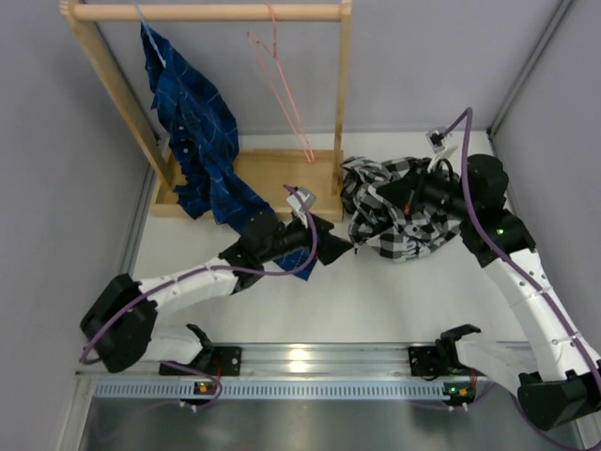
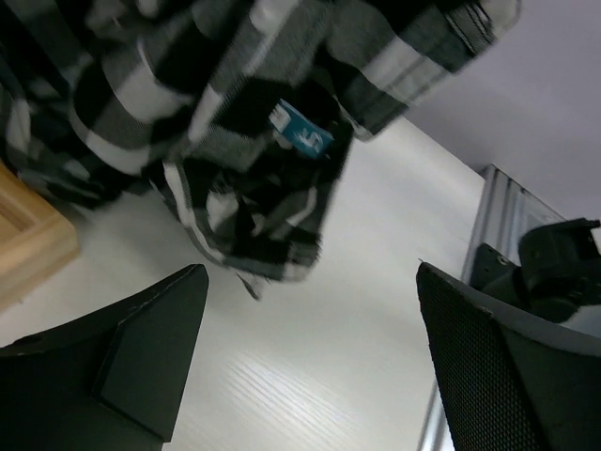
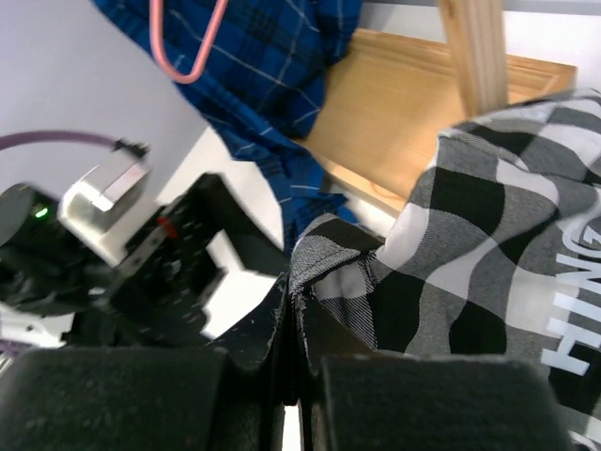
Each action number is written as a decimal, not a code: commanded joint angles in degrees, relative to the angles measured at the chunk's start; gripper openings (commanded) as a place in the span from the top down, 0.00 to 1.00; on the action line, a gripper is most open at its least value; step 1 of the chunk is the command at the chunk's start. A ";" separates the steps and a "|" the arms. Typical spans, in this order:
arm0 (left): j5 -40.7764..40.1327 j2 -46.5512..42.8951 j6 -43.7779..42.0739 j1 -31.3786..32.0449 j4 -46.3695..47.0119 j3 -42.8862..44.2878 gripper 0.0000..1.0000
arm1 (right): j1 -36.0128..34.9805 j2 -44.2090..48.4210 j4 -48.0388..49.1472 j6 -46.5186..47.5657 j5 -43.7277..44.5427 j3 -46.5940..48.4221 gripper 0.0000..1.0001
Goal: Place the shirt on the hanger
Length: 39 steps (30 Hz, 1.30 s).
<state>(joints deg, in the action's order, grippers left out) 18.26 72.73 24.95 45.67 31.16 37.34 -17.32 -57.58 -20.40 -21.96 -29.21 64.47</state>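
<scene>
My right gripper (image 3: 291, 324) is closed on a fold of the black-and-white checked fabric shirt with white block lettering (image 1: 404, 221). In my right wrist view the cloth is pinched between the two fingers, with the lettered panel spilling off to the right. My left gripper (image 1: 338, 246) stands wide and holds nothing. In its wrist view the shirt's dark hem hangs just beyond the two spread fingers, close but apart from them.

The shirt hangs bunched from my right gripper over the right of the white bench (image 1: 376, 301), just right of the base of the wooden clothes rack (image 1: 272, 174). Crumpled like this, it shows no clear long axis, and I cannot pick out the collar or shoulders.

What the next move turns on is where the thin pink wire clothes hanger (image 1: 293, 99) lies from the shirt: far and to the left, and higher up. It hangs by its hook from the rack's top rail, well apart from the shirt, and from above I see its triangle nearly edge-on. A dark blue plaid shirt (image 1: 202, 141) hangs further left on the same rail, and its tail drapes down near my left arm.

My left gripper is the nearer one to the hanger, and it is free. I judge the open left gripper has two choices: take a second hold on the hem just to its right, or go far to fetch the hanger while my right one keeps the cloth lifted. In either case the shirt must be spread before a shoulder can go over the wire.
</scene>
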 commanded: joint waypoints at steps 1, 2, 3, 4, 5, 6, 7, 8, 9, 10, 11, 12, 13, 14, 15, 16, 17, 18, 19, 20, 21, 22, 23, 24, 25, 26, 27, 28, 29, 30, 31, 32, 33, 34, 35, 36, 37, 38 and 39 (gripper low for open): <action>-0.43 5.90 -7.98 -0.14 12.52 6.41 0.05 | 0.71 3.17 0.63 -1.42 -6.01 -0.66 1.00; -0.85 7.06 -8.33 -0.14 13.74 7.04 0.05 | 0.62 3.53 0.45 -1.42 -6.64 -1.09 1.00; -0.86 8.03 -9.12 -0.14 14.80 7.39 0.05 | 0.62 3.96 -0.16 -1.25 -7.17 -1.18 1.00; -1.03 9.78 -9.48 -0.14 15.94 7.83 0.05 | 0.71 4.75 -0.34 -1.16 -8.31 -1.45 1.00; -1.38 10.58 -9.74 -0.14 16.74 8.09 0.05 | 0.62 5.11 -0.69 -0.90 -8.58 -1.54 1.00; -1.04 11.37 -10.61 -0.14 17.53 8.62 0.05 | 0.62 5.63 -1.13 -0.90 -8.67 -1.54 1.00; -0.77 12.17 -10.88 -0.14 17.62 9.93 0.06 | 0.71 6.42 -1.39 -0.90 -9.28 -1.36 1.00; -0.34 13.74 -11.06 -0.14 17.62 10.55 0.06 | 0.71 6.69 -1.57 -0.90 -9.46 -1.27 1.00; 0.97 14.36 -11.32 -0.14 18.32 10.99 0.07 | 0.71 6.95 -1.74 -0.90 -9.63 -1.10 1.00; 1.68 14.81 -11.24 -0.06 18.93 11.43 0.08 | 0.71 7.13 -2.27 -0.81 -9.55 -0.75 1.00; 2.12 15.07 -11.24 -0.14 19.55 11.78 0.09 | 0.71 7.22 -2.53 -0.63 -9.46 -0.49 1.00; 2.74 15.60 -11.59 -0.14 20.77 11.88 0.09 | 0.71 7.22 -2.88 -0.46 -9.37 -0.13 1.00; 2.74 15.78 -11.76 -0.14 21.31 11.96 0.11 | 0.80 7.13 -3.06 -0.54 -9.55 0.04 1.00; 2.92 15.95 -11.94 -0.14 21.84 11.96 0.12 | 0.80 7.13 -3.15 -0.81 -9.81 0.48 1.00; 4.05 16.47 -12.38 -0.14 22.28 12.23 0.15 | 0.80 7.22 -3.15 -0.98 -10.07 0.66 1.00; 4.76 17.00 -12.47 -0.14 22.54 12.75 0.24 | 0.80 7.31 -3.06 -0.98 -10.42 1.18 1.00; 5.72 17.44 -12.64 -0.14 22.54 13.28 0.29 | 0.80 7.40 -3.15 -1.25 -10.43 1.45 1.00; 6.95 18.58 -12.64 -0.14 22.54 14.67 0.32 | 0.80 7.48 -3.15 -1.25 -10.51 1.62 1.00; 7.40 19.11 -12.65 -0.14 22.54 15.21 0.41 | 0.80 7.57 -3.06 -1.25 -10.78 2.06 1.00; 7.84 19.55 -12.65 -0.14 22.72 15.74 0.50 | 0.80 7.57 -3.15 -1.16 -10.78 2.24 1.00; 8.19 20.08 -12.73 -0.14 22.63 16.53 0.59 | 0.80 7.75 -3.24 -1.07 -10.52 2.42 1.00; 8.54 20.52 -12.65 -0.14 22.63 16.71 0.77 | 0.97 7.92 -3.24 -0.90 -9.64 2.50 1.00; 8.46 20.52 -12.56 -0.06 22.72 16.54 0.85 | 0.97 8.18 -3.33 -0.64 -8.85 2.42 1.00; 8.28 20.26 -12.64 -0.14 22.63 15.66 0.93 | 1.24 8.54 -3.68 -0.37 -7.97 2.42 1.00; 6.45 18.78 -12.73 -0.14 22.54 14.87 1.00 | 1.41 8.71 -3.94 0.33 -5.70 2.24 1.00; 4.96 17.55 -12.91 -0.14 22.11 13.82 1.00 | 1.50 8.98 -4.12 0.68 -4.38 2.07 0.99; 3.11 15.88 -13.26 0.03 21.50 12.42 1.00 | 1.68 9.50 -4.12 1.12 -3.23 1.81 0.98; -1.69 11.60 -13.70 0.29 20.88 9.27 1.00 | 1.68 9.85 -4.21 1.82 -0.44 1.02 0.89; -4.35 8.95 -14.92 1.08 18.26 7.85 1.00 | 1.68 10.21 -4.12 2.00 0.81 0.49 0.86; -6.38 6.31 -15.71 1.61 15.71 6.88 1.00 | 1.76 10.64 -4.12 2.35 1.61 -0.30 0.80; -8.40 3.67 -16.16 2.14 12.38 6.78 1.00 | 1.68 10.74 -4.12 3.40 1.35 -0.57 0.57; -11.72 -1.05 -16.77 3.19 3.30 7.82 1.00 | 1.76 10.74 -4.29 3.93 0.92 -0.83 0.41; -12.89 -2.92 -16.86 3.63 -2.01 9.31 1.00 | 1.68 10.91 -4.73 4.89 0.65 -0.92 0.27; -13.94 -4.60 -16.86 4.16 -7.29 11.07 1.00 | 1.76 11.17 -6.13 6.47 1.43 -0.84 0.06; -15.43 -6.79 -16.08 4.60 -12.47 15.17 1.00 | 1.76 11.44 -6.84 6.83 2.48 -0.83 0.01; -15.54 -7.51 -15.55 4.95 -21.14 17.13 1.00 | 1.68 12.48 -7.19 7.19 3.36 -1.10 0.01; -15.62 -7.95 -14.94 5.04 -25.23 18.80 1.00 | 1.68 12.93 -7.02 8.06 2.33 -1.18 0.01; -15.80 -8.21 -14.15 5.04 -28.75 22.04 1.00 | 1.76 13.11 -6.15 8.59 -0.55 -1.27 0.01; -16.24 -8.22 -13.62 5.13 -32.18 23.46 1.00 | 1.68 12.59 -5.44 9.03 -8.24 -0.49 0.01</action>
<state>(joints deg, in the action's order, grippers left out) 6.22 66.32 10.31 50.61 14.61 54.26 -16.16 -45.93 -26.63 -16.23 -29.12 63.26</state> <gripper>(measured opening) 0.026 0.992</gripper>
